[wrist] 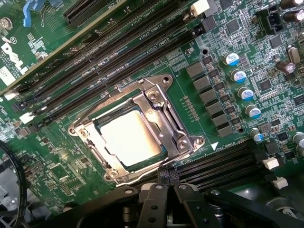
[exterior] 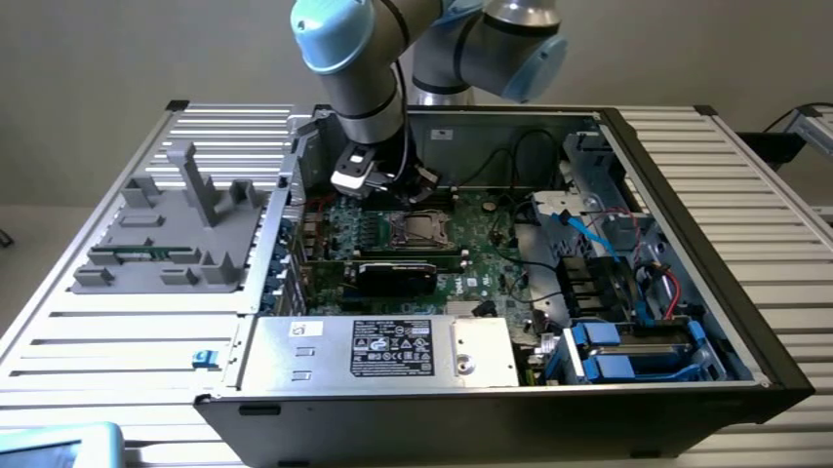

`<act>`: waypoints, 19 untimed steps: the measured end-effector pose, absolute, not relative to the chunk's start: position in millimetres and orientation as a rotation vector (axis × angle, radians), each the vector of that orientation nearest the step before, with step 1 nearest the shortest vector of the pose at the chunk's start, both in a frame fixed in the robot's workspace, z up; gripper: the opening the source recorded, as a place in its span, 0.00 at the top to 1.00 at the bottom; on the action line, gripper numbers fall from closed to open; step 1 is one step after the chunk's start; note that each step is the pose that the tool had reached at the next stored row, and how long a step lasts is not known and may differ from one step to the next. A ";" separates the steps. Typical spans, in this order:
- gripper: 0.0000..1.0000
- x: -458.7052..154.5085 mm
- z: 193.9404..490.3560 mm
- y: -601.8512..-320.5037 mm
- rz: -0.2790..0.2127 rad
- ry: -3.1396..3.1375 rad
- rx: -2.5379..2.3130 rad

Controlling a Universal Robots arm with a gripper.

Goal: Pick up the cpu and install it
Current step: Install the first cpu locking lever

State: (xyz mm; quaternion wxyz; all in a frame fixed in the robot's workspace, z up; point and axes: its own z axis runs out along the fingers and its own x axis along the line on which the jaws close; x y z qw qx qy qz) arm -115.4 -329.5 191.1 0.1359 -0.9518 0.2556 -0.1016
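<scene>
Closest to the wrist camera we see the gripper (wrist: 165, 186), its black fingers pressed together with nothing between them. Their bases are cut off by the picture's edge.

Just beyond the tips lies the cpu (wrist: 130, 135), seated flat in the socket on the green board (wrist: 223, 28). The metal frame (wrist: 164, 111) surrounds it and covers its rim. Glare whitens the silver top, so we cannot read any print. We cannot tell whether the frame is latched. Long dark memory slots (wrist: 118, 61) run beside the socket, partly cut off.

In the exterior view, the arm (exterior: 358, 68) reaches into the open computer case (exterior: 729, 322) from twelve o'clock. It hangs just above the socket. The gripper's tips are hard to make out against the dark parts.

At six o'clock from the socket sit a black card (exterior: 397, 273) and then the labelled power supply (exterior: 377, 349). At three o'clock, black cables (exterior: 586, 234) tangle. At nine o'clock, on the exterior view's left, a grey tray (exterior: 170, 234) rests on the slatted table (exterior: 104, 341).
</scene>
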 end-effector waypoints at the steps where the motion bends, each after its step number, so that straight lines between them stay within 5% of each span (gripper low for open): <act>1: 0.89 -114.9 191.2 -329.5 -0.293 0.741 -2.757; 19: 0.89 -112.2 194.8 -329.7 -0.265 0.747 -2.773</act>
